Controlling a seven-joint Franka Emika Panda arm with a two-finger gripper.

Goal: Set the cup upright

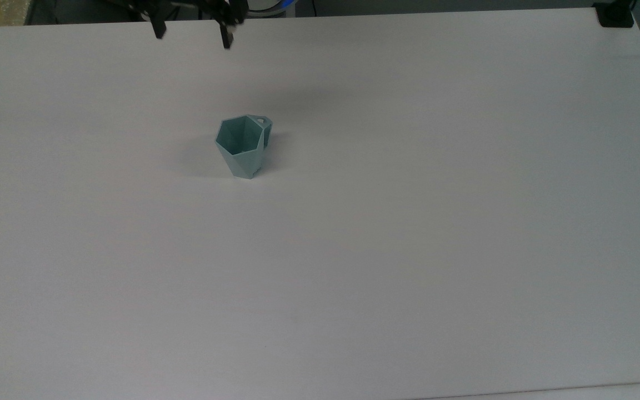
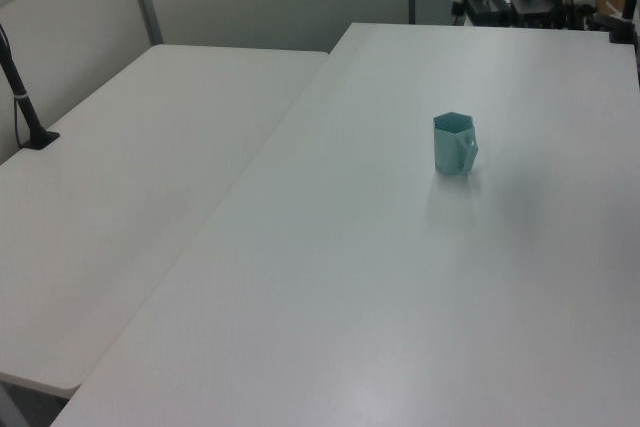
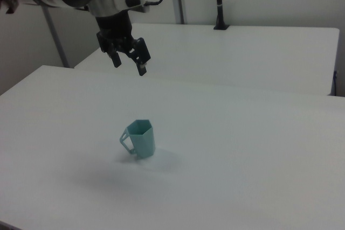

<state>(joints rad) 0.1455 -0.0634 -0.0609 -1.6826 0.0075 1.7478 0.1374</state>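
Note:
The pale teal faceted cup (image 1: 243,147) stands upright on the white table (image 1: 409,222), its hexagonal mouth facing up and its small handle on the top view's right. The cup (image 2: 455,144) stands free in the left view, and in the right view the cup (image 3: 139,139) has its handle on the right view's left. My gripper (image 1: 192,32) hangs open at the top edge of the top view, well away from the cup. In the right view the gripper (image 3: 128,63) floats high above the cup, with nothing between its fingers.
A second white table (image 2: 130,177) adjoins the work table on the left view's left. A black clamp post (image 2: 22,97) stands at its far edge. Another black clamp (image 1: 614,14) sits at the top view's upper right corner.

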